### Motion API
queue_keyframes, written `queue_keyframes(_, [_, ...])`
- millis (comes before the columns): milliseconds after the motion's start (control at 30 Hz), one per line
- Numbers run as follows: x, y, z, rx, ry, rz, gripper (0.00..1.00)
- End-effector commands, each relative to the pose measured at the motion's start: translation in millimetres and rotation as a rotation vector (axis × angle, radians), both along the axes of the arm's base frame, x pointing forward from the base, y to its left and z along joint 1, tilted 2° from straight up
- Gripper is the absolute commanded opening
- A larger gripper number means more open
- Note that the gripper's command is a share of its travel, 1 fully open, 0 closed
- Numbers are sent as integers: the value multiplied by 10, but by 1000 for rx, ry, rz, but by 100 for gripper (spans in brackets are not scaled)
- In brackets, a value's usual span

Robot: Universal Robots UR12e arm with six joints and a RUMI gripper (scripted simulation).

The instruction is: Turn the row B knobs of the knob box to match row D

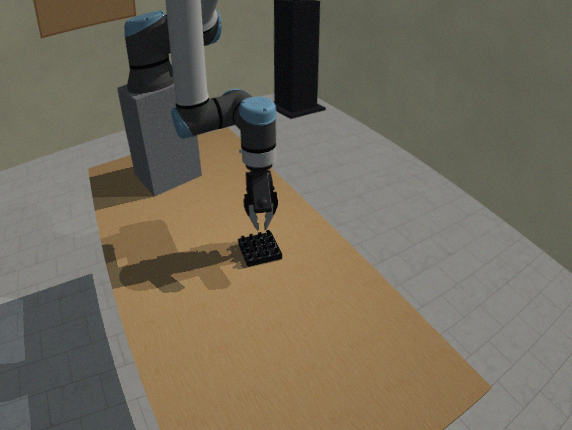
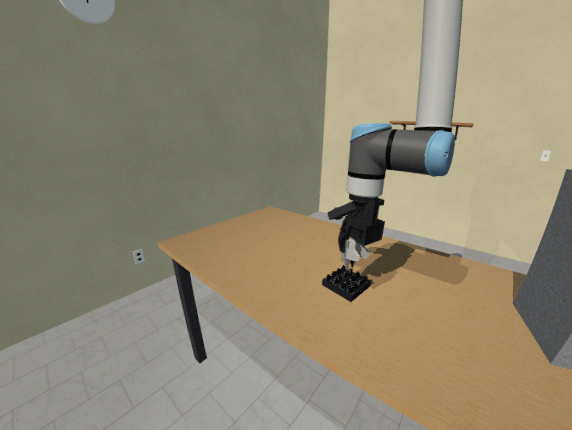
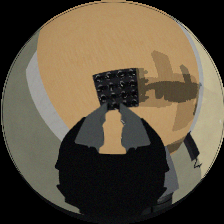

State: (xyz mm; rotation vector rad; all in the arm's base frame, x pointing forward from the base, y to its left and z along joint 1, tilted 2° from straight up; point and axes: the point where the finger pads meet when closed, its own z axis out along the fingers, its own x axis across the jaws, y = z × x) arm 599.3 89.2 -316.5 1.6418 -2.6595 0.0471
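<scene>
The knob box sits flat on the wooden table, its small black knobs set in a grid, about 4 across in the wrist view. Their marks are too small and dark to read, and I cannot make out the socket side, so how many of B1 to B4 already match D1 to D4 cannot be told; nor can I tell which row is being worked.

The gripper points down at 1 edge of the box, its 2 fingers nearly closed with a narrow gap. Whether they grip a knob or merely stand just over it, I cannot tell. Above, the UR12e arm reaches over from its grey pedestal.
</scene>
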Motion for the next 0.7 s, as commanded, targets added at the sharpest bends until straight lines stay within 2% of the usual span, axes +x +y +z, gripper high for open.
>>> queue_keyframes(0, [8, 5, 23, 4, 3, 156, 11])
queue_keyframes(100, [6, 10, 35, 4, 7, 259, 11])
queue_keyframes(167, [6, 10, 35, 4, 7, 259, 11])
queue_keyframes(667, [-27, 38, 97, 2, 24, 790, 11])
